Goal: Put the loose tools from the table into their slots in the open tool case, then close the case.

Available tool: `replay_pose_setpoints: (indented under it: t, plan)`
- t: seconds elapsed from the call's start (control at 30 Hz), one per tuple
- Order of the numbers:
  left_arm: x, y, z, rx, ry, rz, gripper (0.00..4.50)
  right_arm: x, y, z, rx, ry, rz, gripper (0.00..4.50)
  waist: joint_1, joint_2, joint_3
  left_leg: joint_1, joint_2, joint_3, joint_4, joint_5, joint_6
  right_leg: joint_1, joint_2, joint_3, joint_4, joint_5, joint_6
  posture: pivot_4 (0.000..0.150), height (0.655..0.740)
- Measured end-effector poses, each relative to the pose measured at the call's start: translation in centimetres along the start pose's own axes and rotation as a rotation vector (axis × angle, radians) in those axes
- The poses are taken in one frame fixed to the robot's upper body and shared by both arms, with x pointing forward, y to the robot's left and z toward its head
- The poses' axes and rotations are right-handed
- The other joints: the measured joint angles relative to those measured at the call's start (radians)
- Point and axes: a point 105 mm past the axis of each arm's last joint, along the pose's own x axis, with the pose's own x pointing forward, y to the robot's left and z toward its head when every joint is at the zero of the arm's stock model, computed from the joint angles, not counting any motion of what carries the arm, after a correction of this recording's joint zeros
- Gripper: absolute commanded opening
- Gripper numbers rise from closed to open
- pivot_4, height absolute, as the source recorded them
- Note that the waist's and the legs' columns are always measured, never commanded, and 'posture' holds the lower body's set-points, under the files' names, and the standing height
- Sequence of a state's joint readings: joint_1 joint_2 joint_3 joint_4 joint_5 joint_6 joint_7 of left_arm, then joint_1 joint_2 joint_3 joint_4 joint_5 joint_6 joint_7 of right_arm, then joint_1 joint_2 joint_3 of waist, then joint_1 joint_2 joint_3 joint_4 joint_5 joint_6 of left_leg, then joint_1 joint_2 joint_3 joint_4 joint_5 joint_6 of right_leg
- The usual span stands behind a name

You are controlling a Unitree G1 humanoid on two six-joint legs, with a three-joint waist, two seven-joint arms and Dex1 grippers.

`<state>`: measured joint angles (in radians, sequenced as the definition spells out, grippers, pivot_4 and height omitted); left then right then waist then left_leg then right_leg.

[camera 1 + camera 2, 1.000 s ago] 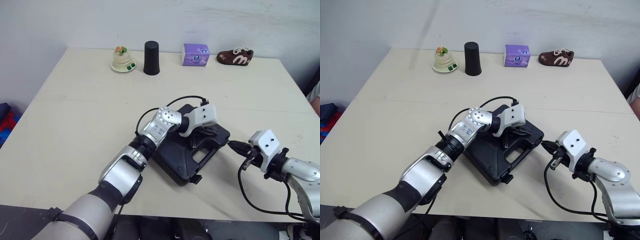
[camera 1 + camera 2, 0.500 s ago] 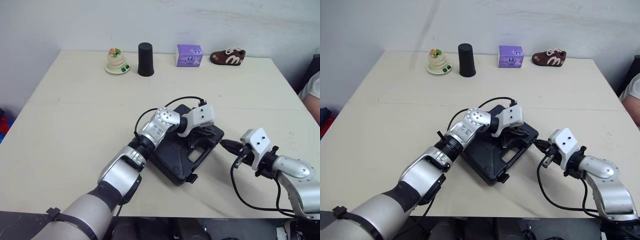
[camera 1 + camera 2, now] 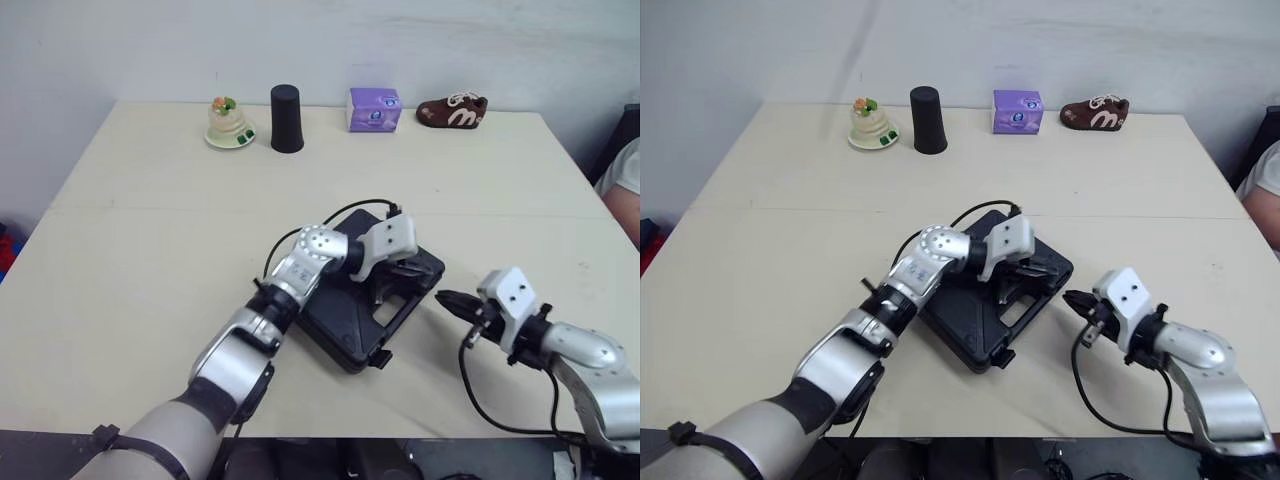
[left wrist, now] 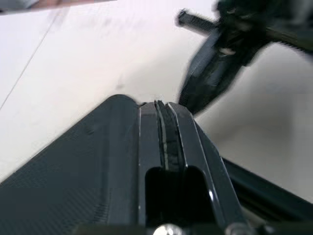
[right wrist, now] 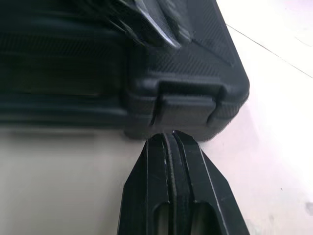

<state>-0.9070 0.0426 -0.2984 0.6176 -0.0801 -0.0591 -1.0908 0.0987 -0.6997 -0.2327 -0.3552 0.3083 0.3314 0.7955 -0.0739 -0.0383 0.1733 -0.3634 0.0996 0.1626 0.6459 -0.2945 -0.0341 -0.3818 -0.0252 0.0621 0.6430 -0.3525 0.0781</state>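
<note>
At the middle of the table [image 3: 150, 220], in the head views, the black tool case [image 3: 340, 325] lies with its lid down, turned at an angle to the table's edges. The left claw [image 3: 408, 272] reaches over the lid near the handle end. The right claw [image 3: 445, 298] is just beside the case on the robot's right, above the bare tabletop, pointing at the case's side. Along the far edge stand a small dish with a figure [image 3: 226, 122], a black cup [image 3: 286, 104], a purple box [image 3: 374, 109] and a brown shoe [image 3: 451, 109], all well apart from the case.

In the left wrist view, the left claw's fingers are pressed together with only a thin seam between them, holding nothing; the right claw shows beyond their tip, over the table.

In the right wrist view, the right claw is likewise pinched tight and empty, its tip just short of a latch [image 5: 188, 105] on the case's side wall.
</note>
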Motion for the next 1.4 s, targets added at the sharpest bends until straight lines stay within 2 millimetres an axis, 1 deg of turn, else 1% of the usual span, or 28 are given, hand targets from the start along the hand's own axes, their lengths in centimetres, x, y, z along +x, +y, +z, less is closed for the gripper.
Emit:
replay_pose_setpoints:
  t: [0.03,0.07,0.1,0.13,0.17,0.2,0.23,0.27,0.3,0.37,0.43,0.5,0.53,0.6,0.63,0.7,0.77,0.8,0.83,0.93,1.03,1.1,1.2,1.3,1.4]
  plan:
    - [-0.7,-0.2,0.5,0.016,-0.027,-0.01,0.08,-0.4,0.0,0.0,-0.001,-0.003,-0.004,0.0,0.001,0.0,0.0,-0.005,0.0,0.0,0.001,0.001,-0.001,-0.004,0.001,0.0,0.001,0.0,0.0,0.15,0.74]
    - [-1.7,-0.4,1.5,0.049,-0.064,-0.028,0.08,-0.9,0.4,0.2,-0.007,-0.013,0.008,0.0,0.007,0.001,0.0,-0.012,0.0,0.001,0.002,0.003,-0.002,-0.012,0.002,0.0,0.003,0.0,0.001,0.15,0.74]
    - [-2.7,-1.0,2.6,0.091,-0.097,-0.06,0.08,-1.4,1.1,0.0,0.0,-0.011,0.036,0.0,0.015,0.002,0.001,-0.012,0.0,0.001,0.001,0.004,-0.002,-0.013,0.005,0.0,0.003,0.0,0.002,0.15,0.74]
    - [-3.0,-1.1,3.1,0.107,-0.111,-0.069,0.08,-1.6,1.4,-0.1,0.002,-0.007,0.048,0.0,0.018,0.003,0.002,-0.011,0.0,0.001,0.001,0.004,-0.002,-0.013,0.007,0.0,0.003,0.0,0.002,0.15,0.74]
    - [-3.8,-1.6,3.9,0.14,-0.122,-0.09,0.08,-1.9,2.2,-0.3,0.01,-0.001,0.077,0.0,0.02,0.003,0.002,-0.011,0.0,0.001,0.001,0.004,-0.002,-0.013,0.009,0.001,0.003,-0.001,0.003,0.15,0.74]
    - [-5.0,-2.4,4.5,0.174,-0.125,-0.119,0.08,-2.2,3.2,-0.5,0.018,0.002,0.114,0.0,0.021,0.003,0.002,-0.011,0.001,0.002,0.001,0.003,-0.003,-0.012,0.01,0.001,0.003,-0.001,0.003,0.15,0.74]
    - [-5.9,-3.1,4.7,0.187,-0.114,-0.141,0.08,-2.5,4.0,-0.7,0.026,0.008,0.143,0.0,0.022,0.004,0.001,-0.01,0.002,0.002,0.001,0.003,-0.003,-0.011,0.01,0.001,0.003,-0.001,0.003,0.15,0.74]
    - [-6.7,-3.8,4.4,0.187,-0.09,-0.159,0.08,-2.8,4.7,-0.9,0.038,0.015,0.168,0.0,0.022,0.004,0.001,-0.01,0.002,0.002,0.002,0.003,-0.003,-0.01,0.01,0.001,0.003,-0.001,0.003,0.15,0.74]
    - [-7.3,-4.7,3.8,0.178,-0.057,-0.178,0.08,-3.0,5.3,-1.0,0.044,0.022,0.191,0.0,0.021,0.004,0.001,-0.009,0.002,0.002,0.003,0.003,-0.003,-0.01,0.011,0.001,0.003,-0.001,0.003,0.15,0.74]
    - [-7.8,-6.2,2.4,0.146,-0.004,-0.213,0.08,-3.0,6.4,-1.4,0.058,0.031,0.231,0.0,0.021,0.004,0.001,-0.008,0.001,0.002,0.004,0.003,-0.002,-0.008,0.01,0.001,0.003,0.0,0.004,0.15,0.74]
    - [-7.6,-7.3,1.5,0.109,0.021,-0.223,0.08,-2.9,7.3,-1.6,0.064,0.034,0.259,0.0,0.021,0.004,0.002,-0.007,0.0,0.002,0.004,0.004,0.0,-0.008,0.009,0.002,0.004,0.001,0.005,0.15,0.74]
    - [-7.1,-8.0,0.8,0.095,0.05,-0.188,0.08,-2.5,8.1,-1.5,0.07,0.019,0.27,0.0,0.021,0.004,0.002,-0.008,-0.002,0.001,0.004,0.004,0.002,-0.008,0.006,0.005,0.003,0.002,0.004,0.15,0.74]
    - [-6.9,-8.2,0.4,0.08,0.057,-0.175,0.08,-2.4,8.4,-1.5,0.075,0.015,0.275,0.0,0.021,0.004,0.002,-0.007,-0.002,0.001,0.003,0.005,0.003,-0.008,0.0,0.006,0.003,0.003,0.004,0.15,0.74]
    - [-6.6,-8.9,-0.5,0.044,0.097,-0.156,0.08,-2.0,9.1,-1.4,0.087,0.007,0.297,0.0,0.021,0.004,0.002,-0.007,-0.003,0.001,0.003,0.005,0.004,-0.008,0.0,0.006,0.003,0.003,0.004,0.15,0.74]
    - [-6.5,-9.0,-0.6,0.037,0.101,-0.152,0.08,-1.9,9.4,-1.4,0.091,0.004,0.306,0.0,0.021,0.004,0.002,-0.007,-0.003,0.001,0.003,0.005,0.004,-0.008,-0.001,0.006,0.003,0.003,0.004,0.15,0.74]
    - [-6.2,-9.0,-0.6,0.079,0.136,-0.139,0.08,-1.4,10.4,-0.9,0.094,-0.012,0.338,0.0,0.021,0.003,0.001,-0.006,-0.003,0.001,0.003,0.005,0.004,-0.007,-0.001,0.005,0.003,0.003,0.003,0.15,0.74]
    - [-6.1,-8.7,-0.7,0.084,0.151,-0.102,0.08,-1.0,10.9,-0.6,0.099,-0.022,0.355,0.0,0.021,0.003,0.001,-0.006,-0.003,0.0,0.003,0.005,0.004,-0.006,-0.001,0.005,0.003,0.003,0.003,0.15,0.74]
    - [-6.0,-8.5,-0.8,0.072,0.156,-0.079,0.08,-0.6,11.0,-0.4,0.099,-0.032,0.36,0.0,0.021,0.002,0.0,-0.006,-0.003,-0.001,0.003,0.005,0.004,-0.005,-0.002,0.004,0.002,0.003,0.003,0.15,0.74]
    - [-5.9,-8.3,-1.0,0.062,0.163,-0.062,0.08,-0.4,11.0,-0.2,0.098,-0.04,0.358,0.0,0.021,0.002,0.0,-0.006,-0.003,-0.001,0.003,0.003,0.009,-0.005,-0.002,0.004,0.002,0.003,0.003,0.15,0.74]
    - [-5.8,-7.9,-1.2,0.046,0.186,-0.017,0.08,0.2,10.7,0.2,0.104,-0.052,0.34,0.0,0.019,0.001,-0.001,-0.003,-0.002,-0.002,0.003,0.002,0.009,-0.002,-0.002,0.002,0.002,0.003,0.001,0.15,0.74]
    - [-5.9,-8.0,-1.3,0.044,0.207,-0.013,0.08,0.8,10.8,0.5,0.103,-0.063,0.343,0.0,0.018,0.001,-0.001,-0.002,-0.001,-0.004,0.002,0.002,0.008,0.0,-0.001,0.0,0.002,0.003,-0.001,0.15,0.74]
    - [-6.0,-8.2,-1.4,0.049,0.216,-0.02,0.08,1.0,10.9,0.6,0.104,-0.065,0.34,0.0,0.018,0.0,-0.002,0.0,0.0,-0.005,0.001,0.002,0.008,0.001,-0.001,-0.001,0.002,0.002,-0.002,0.15,0.74]
    - [-6.1,-8.3,-1.5,0.052,0.228,-0.023,0.08,1.2,11.0,0.8,0.124,-0.064,0.345,0.0,0.016,0.0,-0.002,0.007,0.001,-0.005,-0.001,0.001,0.006,0.007,-0.001,-0.001,0.002,0.001,-0.005,0.15,0.74]
    - [-6.2,-8.2,-1.5,0.055,0.235,-0.022,0.08,1.2,11.6,1.5,0.132,-0.079,0.376,0.0,0.015,0.0,-0.003,0.008,0.001,-0.006,-0.002,0.001,0.006,0.008,0.0,-0.001,0.002,0.001,-0.005,0.15,0.74]
    - [-6.3,-8.2,-1.6,0.055,0.239,-0.021,0.08,1.2,11.7,1.7,0.137,-0.077,0.384,0.0,0.014,-0.001,-0.003,0.008,0.002,-0.006,-0.002,0.001,0.006,0.008,0.0,-0.001,0.002,0.001,-0.005,0.15,0.74]
